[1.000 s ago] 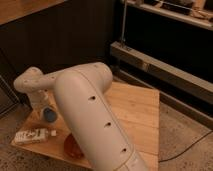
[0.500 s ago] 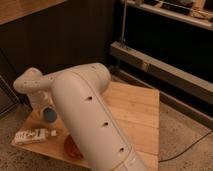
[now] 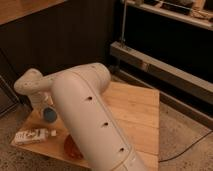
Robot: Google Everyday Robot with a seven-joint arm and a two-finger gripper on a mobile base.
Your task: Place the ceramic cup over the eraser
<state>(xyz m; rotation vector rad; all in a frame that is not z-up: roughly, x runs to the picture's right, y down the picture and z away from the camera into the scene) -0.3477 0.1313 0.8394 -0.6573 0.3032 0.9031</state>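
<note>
The ceramic cup (image 3: pixel 48 114), small, rounded and light blue, is at the left end of the wooden table (image 3: pixel 135 115). My gripper (image 3: pixel 38 105) hangs down from the white wrist right beside the cup, on its left and touching or nearly touching it. It is not holding the cup. A white oblong thing with dark print, which looks like the eraser (image 3: pixel 33 135), lies flat near the table's front left corner, a short way in front of the cup.
My thick white arm (image 3: pixel 92 125) crosses the foreground and hides the table's middle. A red-brown bowl (image 3: pixel 71 148) peeks out from under it at the front edge. A dark metal shelf unit (image 3: pixel 165 65) stands behind the table on the right.
</note>
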